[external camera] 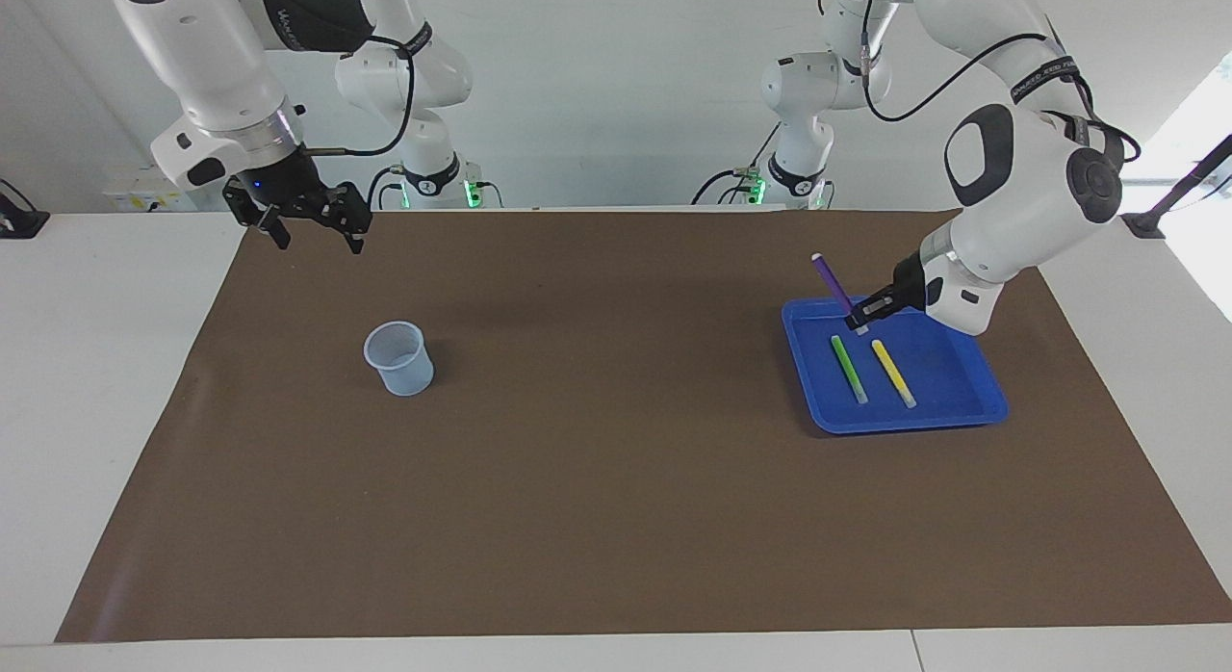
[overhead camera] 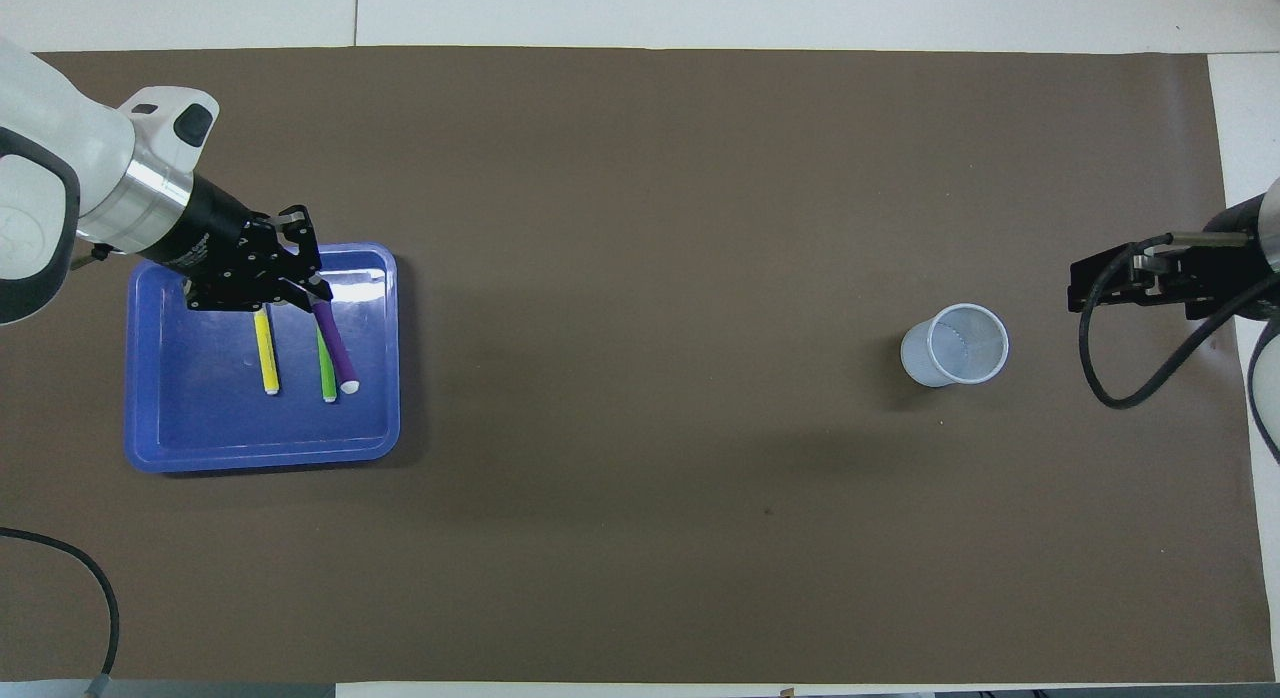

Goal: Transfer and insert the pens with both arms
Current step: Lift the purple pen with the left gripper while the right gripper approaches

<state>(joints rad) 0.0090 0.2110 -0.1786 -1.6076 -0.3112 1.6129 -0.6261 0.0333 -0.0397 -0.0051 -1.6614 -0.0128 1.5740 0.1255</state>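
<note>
**Even, bright light; soft shadows and one patch of glare**

Both views are bright and evenly lit, with sharp focus across the table (external camera: 115, 383). In the facing view, strong daylight blows out a window strip (external camera: 1208, 123) at the left arm's end. Shadows are soft and faint: a dim smudge beside the cup (overhead camera: 955, 344) and a thin dark edge along the blue tray (overhead camera: 260, 456). The tray's glossy rim shows a white glare streak (overhead camera: 355, 290). No visible blur or edge distortion.

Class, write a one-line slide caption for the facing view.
Left gripper lifts the purple pen over the blue tray; right gripper waits near the cup.
</note>
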